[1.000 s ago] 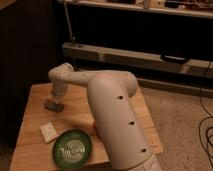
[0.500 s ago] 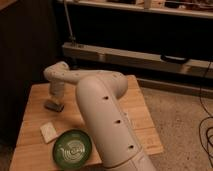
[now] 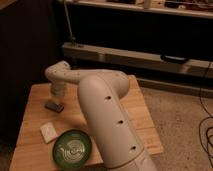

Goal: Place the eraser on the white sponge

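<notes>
The eraser point(image 3: 54, 106) is a small flat dark grey block on the left part of the wooden table point(image 3: 142, 122). My gripper point(image 3: 57, 98) hangs at the end of the white arm directly over the eraser, at or just above its top. The white sponge point(image 3: 48, 131) is a small off-white pad lying flat on the table, a little nearer the front than the eraser and slightly left of it. Sponge and eraser are apart.
A round green plate point(image 3: 72, 148) lies near the front edge, right of the sponge. My thick white arm point(image 3: 107, 120) crosses the middle of the table. A dark shelf unit with a long bar point(image 3: 150, 57) stands behind the table. Floor lies to the right.
The arm's thick link has shifted sideways over the table. The gripper has stayed over the eraser, dropping slightly. The sponge and plate have not moved.
</notes>
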`<action>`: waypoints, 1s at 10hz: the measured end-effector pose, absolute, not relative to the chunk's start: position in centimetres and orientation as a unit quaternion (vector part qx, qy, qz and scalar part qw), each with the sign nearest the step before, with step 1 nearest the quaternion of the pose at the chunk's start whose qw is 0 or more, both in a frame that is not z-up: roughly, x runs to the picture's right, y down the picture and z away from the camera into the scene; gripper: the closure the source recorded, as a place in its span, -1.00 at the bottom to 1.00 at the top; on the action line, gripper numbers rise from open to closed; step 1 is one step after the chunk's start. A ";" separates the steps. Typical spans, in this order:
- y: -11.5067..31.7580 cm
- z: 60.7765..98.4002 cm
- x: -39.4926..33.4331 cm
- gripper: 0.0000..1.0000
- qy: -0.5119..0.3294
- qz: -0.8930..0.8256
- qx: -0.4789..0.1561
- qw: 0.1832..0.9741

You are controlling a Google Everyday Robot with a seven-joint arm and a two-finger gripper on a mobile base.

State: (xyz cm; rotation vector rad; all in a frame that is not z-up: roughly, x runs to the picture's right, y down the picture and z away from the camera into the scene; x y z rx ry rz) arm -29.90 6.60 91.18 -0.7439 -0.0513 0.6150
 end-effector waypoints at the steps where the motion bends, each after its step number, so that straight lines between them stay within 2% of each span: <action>1: 6.5 91.0 -30.0 -0.60 -0.031 0.298 -0.359 0.884; 10: 7.2 90.5 -31.7 -0.60 -0.065 0.275 -0.368 0.886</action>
